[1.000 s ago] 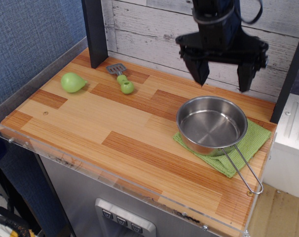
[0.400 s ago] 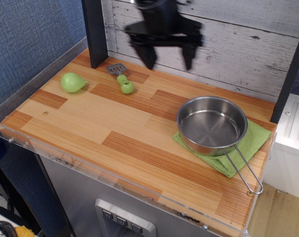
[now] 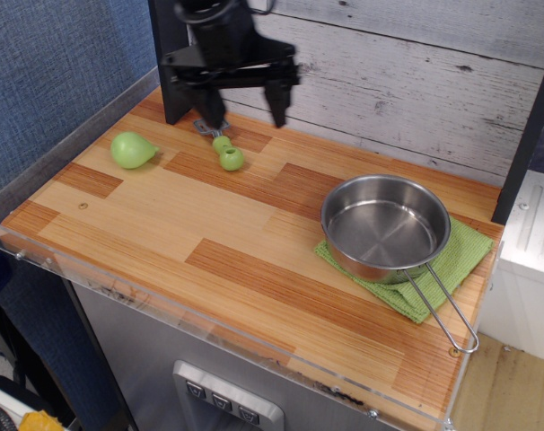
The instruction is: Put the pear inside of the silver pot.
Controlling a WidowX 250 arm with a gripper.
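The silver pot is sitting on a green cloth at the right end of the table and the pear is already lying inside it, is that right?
Not quite. The silver pot does sit on the green cloth at the right end, but it is empty. The observation.image view shows the pear lying on the wooden table at the far left, with the open pincer hovering near the spatula.

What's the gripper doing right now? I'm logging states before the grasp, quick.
Gripper: open and empty, fingers spread wide, up above the back of the table near the spatula; the pear is not yet grasped.
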